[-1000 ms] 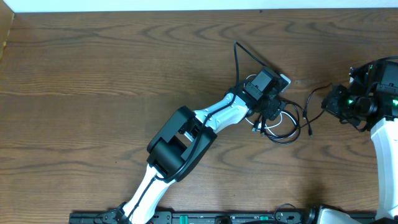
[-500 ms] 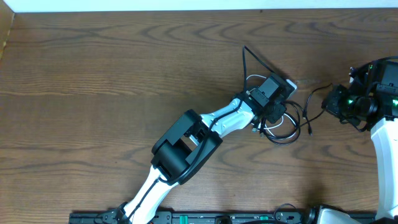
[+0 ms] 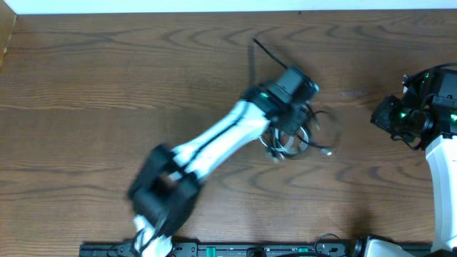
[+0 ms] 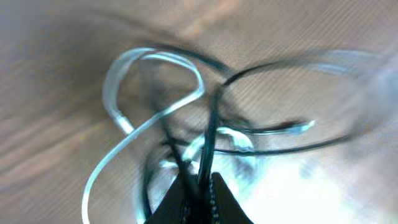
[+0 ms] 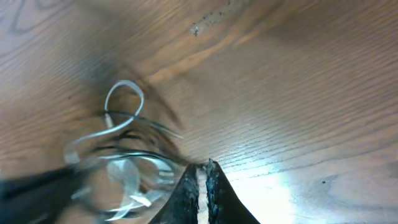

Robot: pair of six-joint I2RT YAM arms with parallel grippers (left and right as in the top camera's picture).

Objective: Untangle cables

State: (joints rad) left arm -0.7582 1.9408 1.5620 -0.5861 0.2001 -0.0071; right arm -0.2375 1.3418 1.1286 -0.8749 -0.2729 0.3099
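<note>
Cables point(image 3: 300, 135) bunched in one loose tangle right of centre, lifted off the table point(image 3: 107, 86), under and just beside the left gripper point(image 4: 200, 194). Wider than deep in the overhead view, long axis roughly left to right. Left arm's own black cable pointing up and left toward the far edge. Left jaws pinched shut on a black strand point(image 4: 210, 134), which runs straight away from the fingertips in the wrist view. White loop point(image 4: 155, 87) curling off to its left, black loop point(image 4: 292, 106) lying open to its right. Left arm blurred, so finer crossings impossible to tell. Right gripper point(image 5: 200, 180) closed with nothing visible between its fingers, aimed at bare wood. Well apart from the tangle, which sits to its left in the right wrist view.
</note>
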